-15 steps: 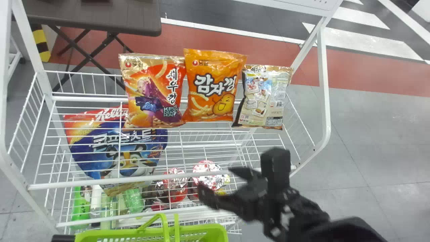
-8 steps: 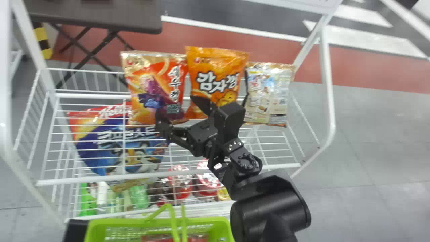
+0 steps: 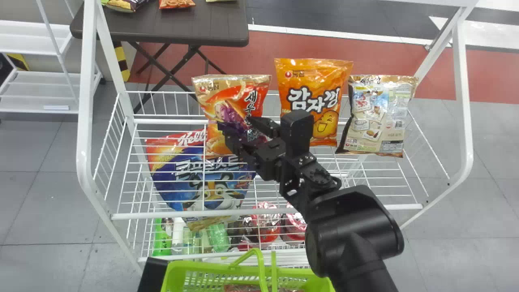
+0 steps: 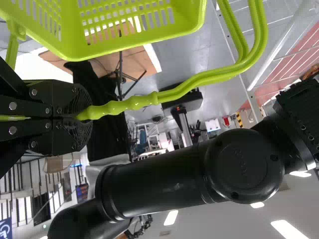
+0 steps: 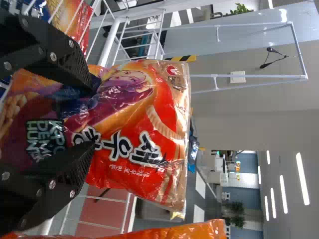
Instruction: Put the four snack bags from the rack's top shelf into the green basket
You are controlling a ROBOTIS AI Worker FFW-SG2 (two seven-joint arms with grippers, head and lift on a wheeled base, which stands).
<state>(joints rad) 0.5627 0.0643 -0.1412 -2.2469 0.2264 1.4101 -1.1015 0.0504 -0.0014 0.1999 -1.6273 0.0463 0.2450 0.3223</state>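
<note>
The right gripper (image 3: 239, 129) is at the face of the red snack bag (image 3: 211, 99), its 2 fingers part-way apart with the bag's printed front between and behind them; I cannot tell whether they have a firm hold. The left gripper (image 4: 85, 115) has its 2 fingers closed on the green handle (image 4: 159, 97) of the green basket (image 3: 202, 265).

The red bag stands upright near the back edge of the rack's top shelf, left of the shelf's middle. Along that same back edge come 2 more snack bags: the orange bag (image 3: 310, 81) just beside it to the right, then the beige bag (image 3: 381, 109), back panel outward, toward the back right corner. That makes 3 on the top shelf of the white wire rack (image 3: 465, 121).

Under the shelf's left half leans a big blue cereal bag (image 3: 202, 194). Lower down, toward the rack's front edge, sit a green bottle (image 3: 162, 239) on the left and red packages (image 3: 267, 227) nearer the middle. The basket is in front of the rack's front edge, with something reddish-brown (image 3: 243, 288) inside.

Beyond the back left corner, 3 packets (image 3: 176, 3) lie on a dark table (image 3: 182, 30), away from its front edge.
</note>
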